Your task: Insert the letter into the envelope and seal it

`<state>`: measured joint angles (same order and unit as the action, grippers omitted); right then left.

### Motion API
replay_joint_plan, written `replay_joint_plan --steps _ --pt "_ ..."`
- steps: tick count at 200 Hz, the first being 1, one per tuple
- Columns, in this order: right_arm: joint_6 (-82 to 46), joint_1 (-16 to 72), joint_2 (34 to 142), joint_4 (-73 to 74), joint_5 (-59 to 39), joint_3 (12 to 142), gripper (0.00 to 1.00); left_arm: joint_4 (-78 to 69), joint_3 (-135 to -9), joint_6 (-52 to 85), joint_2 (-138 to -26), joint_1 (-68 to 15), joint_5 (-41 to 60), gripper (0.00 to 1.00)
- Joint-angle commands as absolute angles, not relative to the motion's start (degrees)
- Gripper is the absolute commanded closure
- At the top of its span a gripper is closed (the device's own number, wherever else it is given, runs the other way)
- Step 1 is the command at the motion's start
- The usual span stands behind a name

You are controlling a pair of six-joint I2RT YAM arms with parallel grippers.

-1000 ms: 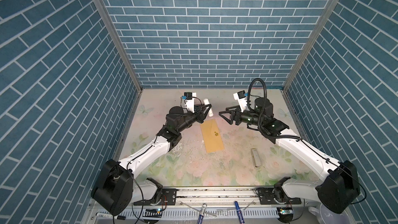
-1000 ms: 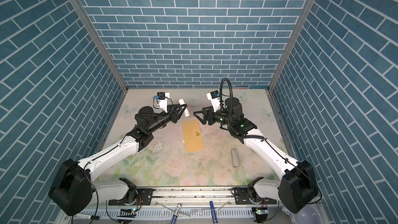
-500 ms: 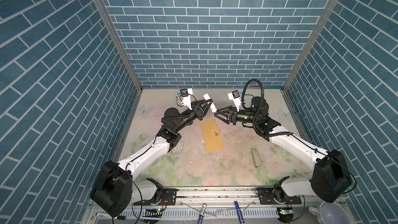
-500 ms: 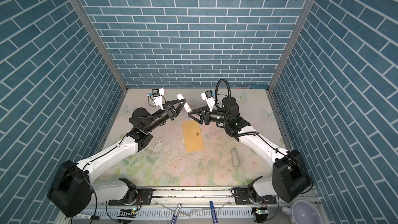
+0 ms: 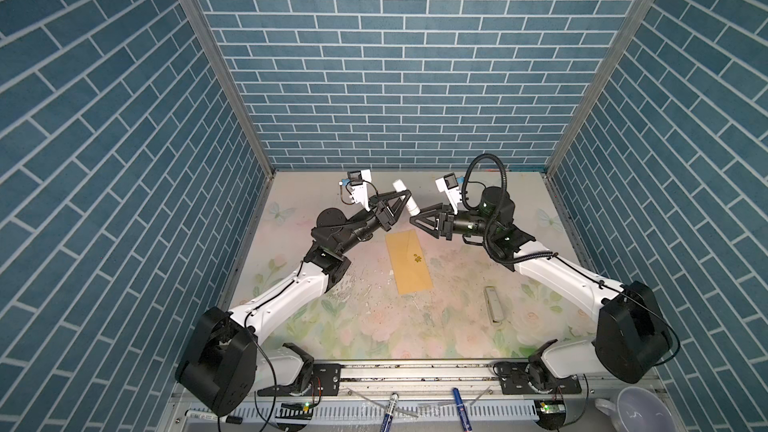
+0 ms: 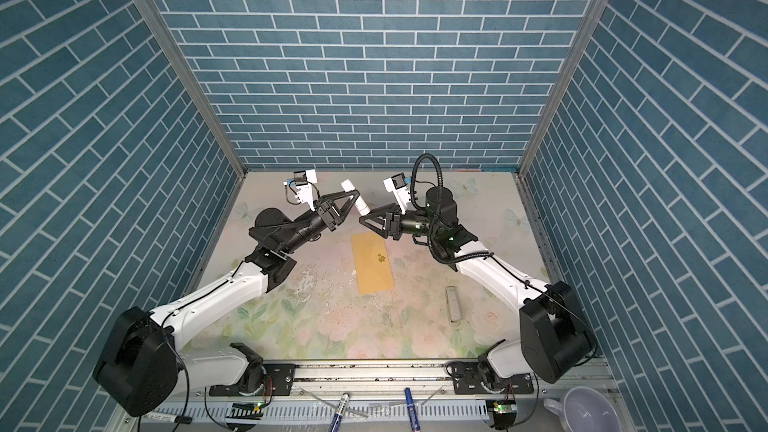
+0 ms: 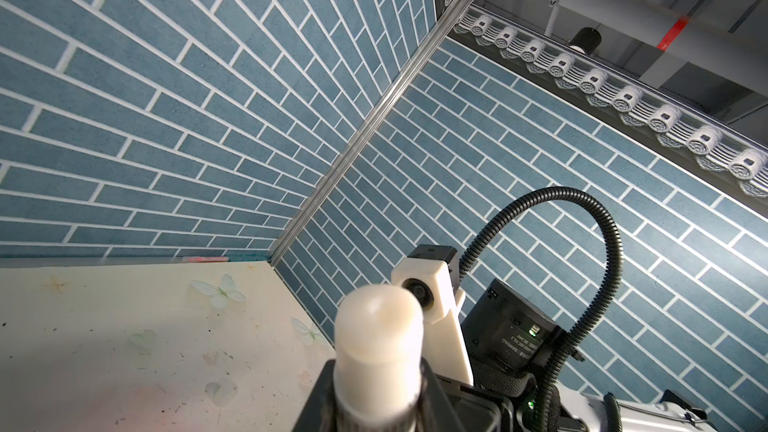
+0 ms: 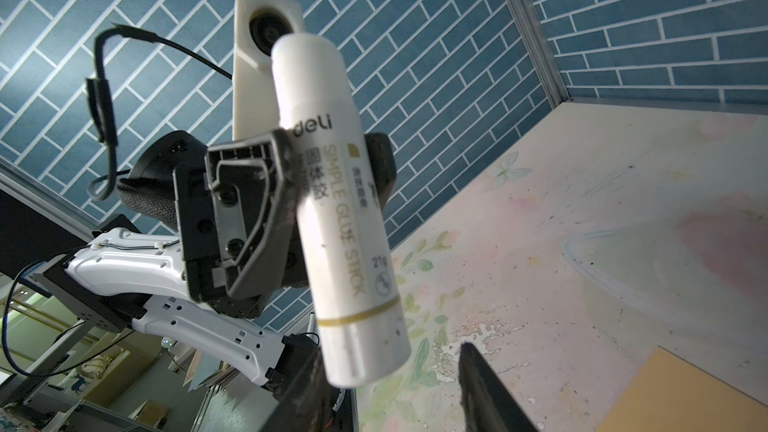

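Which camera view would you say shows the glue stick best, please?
The right wrist view: the glue stick is large and close, its label readable, clamped in the left gripper. The left wrist view shows only its rounded end; both top views show just a small white tube.

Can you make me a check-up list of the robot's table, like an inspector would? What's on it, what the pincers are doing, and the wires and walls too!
Surface: flowery table, scuffed with white flecks near the middle.
Job's things: envelope lies flat, gold flower sticker up; letter not seen.
Clutter: pale little bar on the table; pens and a mug beyond the front rail.
Pincers: left pincer clamps a white glue stick; right pincer open around its end.
Cables: black ribbed hose loops over the right arm.
Surroundings: blue brick walls on three sides.
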<state>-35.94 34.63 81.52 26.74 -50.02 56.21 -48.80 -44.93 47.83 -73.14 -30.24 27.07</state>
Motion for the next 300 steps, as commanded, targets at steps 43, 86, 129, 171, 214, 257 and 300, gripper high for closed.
replay_joint_plan --steps 43,86,129,171,214,257,300 --pt "-36.66 35.07 80.62 30.50 -50.37 57.91 0.52 -50.19 -44.65 47.47 -73.31 -29.96 27.77 1.00" --pt "-36.39 35.07 80.25 30.84 -49.68 58.18 0.54 -49.50 -44.74 47.34 -73.30 -29.97 27.95 1.00" --pt "-36.22 35.07 79.98 31.37 -49.39 58.61 0.56 -49.07 -44.83 47.28 -73.33 -29.93 28.12 1.00" --pt "-36.29 35.11 80.09 31.54 -49.48 59.00 0.59 -48.51 -44.91 47.22 -73.30 -29.98 28.12 1.00" --pt "-36.39 35.09 80.16 31.81 -49.66 59.42 0.64 -48.25 -44.91 47.35 -73.46 -29.96 28.05 1.00" --pt "-36.56 35.09 80.25 32.09 -49.75 59.74 0.71 -47.91 -45.00 47.40 -73.56 -29.99 28.03 1.00" --pt "-36.65 35.17 80.24 32.26 -49.50 59.98 0.75 -47.49 -44.91 47.54 -73.84 -29.97 27.88 1.00"
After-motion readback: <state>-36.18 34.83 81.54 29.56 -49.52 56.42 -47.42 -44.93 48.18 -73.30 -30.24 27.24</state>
